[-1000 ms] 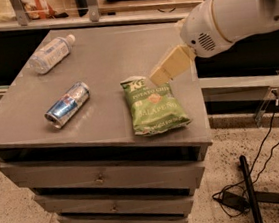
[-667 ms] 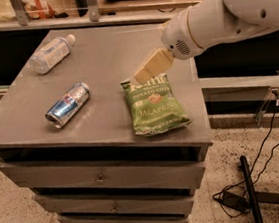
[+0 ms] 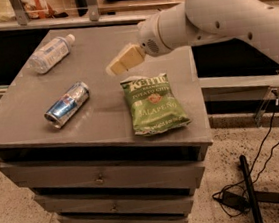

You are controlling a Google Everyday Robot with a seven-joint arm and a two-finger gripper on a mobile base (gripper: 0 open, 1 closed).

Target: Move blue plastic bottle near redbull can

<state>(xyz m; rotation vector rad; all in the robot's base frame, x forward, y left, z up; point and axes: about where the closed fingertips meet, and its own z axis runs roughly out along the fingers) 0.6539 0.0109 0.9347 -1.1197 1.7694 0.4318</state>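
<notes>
Three things lie on the grey surface [image 3: 96, 43], and none of them has shifted in the last second: the green chip bag [image 3: 153, 104], the redbull can [image 3: 67, 105] and the blue plastic bottle [image 3: 50, 53]. What has changed is me. A second ago my pincer [image 3: 117, 65] hung over the bag's top corner on the side away from the can. Now it has swept across the bag's top edge and hovers just past the opposite top corner, on the side where can and bottle lie. It carries nothing, and I cannot tell whether it is released or clenched.

I judge this to be the approach, with the task itself not yet begun. The bottle lies on its side at the far corner of the surface, well apart from the bag and further from it than the can. Its white cap points away from the can. The can lies on its side too, beside the bag with bare surface between them. Bottle and can are still apart, so the carry is all ahead of me.

On the bag I read "Kettle", "Potato Chips" and "Jalapeño". The can shows blue, silver and a small red logo. Its lettering and the bottle's label are too small to read.
</notes>
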